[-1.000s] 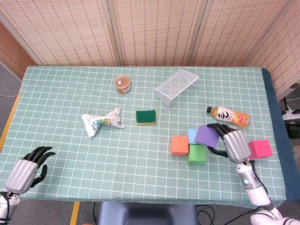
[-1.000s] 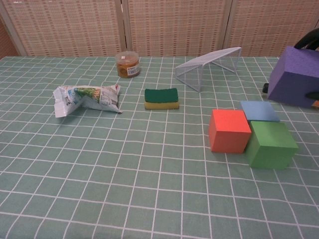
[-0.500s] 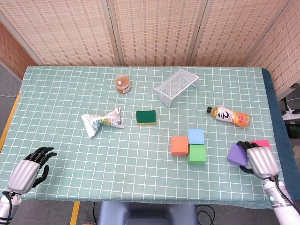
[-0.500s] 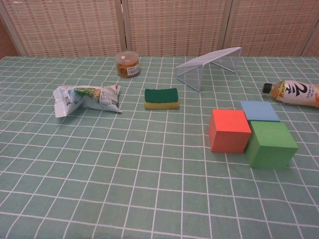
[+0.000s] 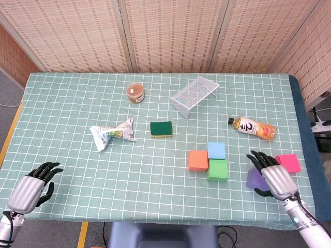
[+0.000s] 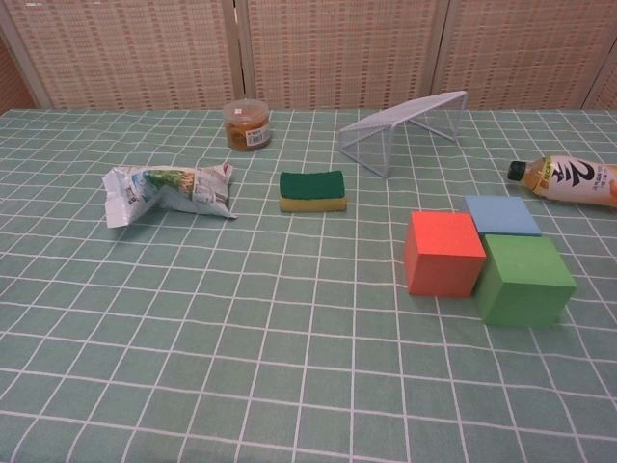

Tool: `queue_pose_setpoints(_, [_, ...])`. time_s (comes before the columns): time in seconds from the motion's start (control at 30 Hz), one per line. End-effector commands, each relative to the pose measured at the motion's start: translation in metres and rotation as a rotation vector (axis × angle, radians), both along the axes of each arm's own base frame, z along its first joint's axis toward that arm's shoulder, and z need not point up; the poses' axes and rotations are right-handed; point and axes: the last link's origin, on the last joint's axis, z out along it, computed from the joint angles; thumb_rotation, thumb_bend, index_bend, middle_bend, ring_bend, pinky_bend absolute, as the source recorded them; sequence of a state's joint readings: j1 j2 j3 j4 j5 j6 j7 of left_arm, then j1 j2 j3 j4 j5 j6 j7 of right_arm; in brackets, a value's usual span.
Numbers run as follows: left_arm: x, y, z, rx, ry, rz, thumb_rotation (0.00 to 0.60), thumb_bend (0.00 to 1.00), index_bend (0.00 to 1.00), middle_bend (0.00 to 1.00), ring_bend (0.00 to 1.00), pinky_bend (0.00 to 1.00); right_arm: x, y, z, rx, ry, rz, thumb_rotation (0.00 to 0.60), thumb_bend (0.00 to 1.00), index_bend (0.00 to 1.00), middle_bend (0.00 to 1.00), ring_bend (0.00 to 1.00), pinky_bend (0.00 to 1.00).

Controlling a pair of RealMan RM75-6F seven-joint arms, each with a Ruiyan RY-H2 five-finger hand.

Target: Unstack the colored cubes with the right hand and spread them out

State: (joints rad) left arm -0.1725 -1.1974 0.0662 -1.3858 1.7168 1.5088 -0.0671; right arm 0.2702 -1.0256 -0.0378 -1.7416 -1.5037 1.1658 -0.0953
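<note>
1. Head view: the right hand (image 5: pixel 274 175) lies at the 4 o'clock part of the table (image 5: pixel 62 103), fingers spread apart over the purple cube (image 5: pixel 255 179). The cube sits on the cloth under the fingers; whether they are touching it or gripping it cannot be told.
2. Head view: the pink cube (image 5: pixel 288 163) rests just beside the right hand, at its 1 o'clock.
3. Head view: the orange cube (image 5: pixel 197 160), blue cube (image 5: pixel 216 150) and green cube (image 5: pixel 217 169) sit touching in a cluster at 9 o'clock of the purple cube, none stacked.
4. Head view: the left hand (image 5: pixel 33 185) is at the 8 o'clock corner of the table, fingers loosely apart, holding nothing.
5. Head view: a bottle (image 5: pixel 252 127) lies on its side at 12 o'clock of the right hand. A wire rack (image 5: pixel 194 95), jar (image 5: pixel 135 92), sponge (image 5: pixel 161 129) and crumpled packet (image 5: pixel 113 134) occupy the far and middle area.
6. Chest view: neither hand appears. The orange cube (image 6: pixel 442 253) touches the green cube (image 6: pixel 523 279) at its 3 o'clock; the blue cube (image 6: pixel 499 214) is behind both.
7. Chest view: the bottle (image 6: pixel 569 180) is cut off by the frame edge at 3 o'clock. The wire rack (image 6: pixel 403 127), jar (image 6: pixel 247 124), sponge (image 6: pixel 311 191) and crumpled packet (image 6: pixel 166 191) stand well apart from the cubes.
</note>
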Motion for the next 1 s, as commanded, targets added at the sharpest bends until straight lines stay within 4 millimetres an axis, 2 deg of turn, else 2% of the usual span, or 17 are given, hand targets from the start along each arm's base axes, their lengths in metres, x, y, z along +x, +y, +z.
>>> queue_pose_setpoints(0.03, [0.000,0.000,0.000,0.000,0.000,0.002,0.600,0.67,0.28,0.19,0.17,0.43,0.009,-0.006,-0.010,0.023,-0.103,0.040,0.600,0.07,0.00,0.00,0.00,0.16])
queue_pose_setpoints(0.13, [0.000,0.000,-0.001,-0.003,0.001,0.001,0.600,0.67,0.28,0.19,0.17,0.43,0.009,-0.015,-0.019,-0.002,-0.099,0.053,0.600,0.07,0.00,0.04,0.01,0.25])
queue_pose_setpoints(0.23, [0.000,-0.001,-0.001,-0.004,0.001,-0.001,0.600,0.67,0.28,0.19,0.17,0.43,0.007,-0.024,-0.029,-0.059,-0.032,0.053,0.600,0.07,0.00,0.09,0.04,0.30])
queue_pose_setpoints(0.37, [0.000,0.000,0.000,-0.002,-0.002,0.001,0.600,0.67,0.28,0.19,0.17,0.43,0.007,-0.035,-0.047,-0.042,0.000,0.009,0.600,0.07,0.00,0.13,0.06,0.30])
queue_pose_setpoints(0.53, [0.000,0.000,0.001,-0.001,-0.003,0.001,0.600,0.67,0.28,0.19,0.17,0.43,0.008,-0.047,-0.059,-0.020,0.013,-0.022,0.600,0.07,0.00,0.15,0.08,0.30])
queue_pose_setpoints(0.73, [0.000,0.000,0.001,-0.001,-0.004,-0.002,0.600,0.67,0.28,0.19,0.17,0.43,0.015,-0.063,-0.077,0.027,-0.054,-0.022,0.600,0.07,0.00,0.15,0.09,0.31])
queue_pose_setpoints(0.87, [0.000,0.000,0.002,0.003,-0.004,-0.001,0.600,0.67,0.28,0.20,0.17,0.43,0.018,-0.067,-0.084,0.065,-0.113,0.013,0.600,0.07,0.00,0.20,0.14,0.31])
queue_pose_setpoints(1.0, [0.000,0.000,0.002,0.006,-0.009,-0.001,0.600,0.67,0.28,0.20,0.17,0.43,0.018,-0.066,-0.088,0.093,-0.164,0.045,0.600,0.07,0.00,0.20,0.14,0.31])
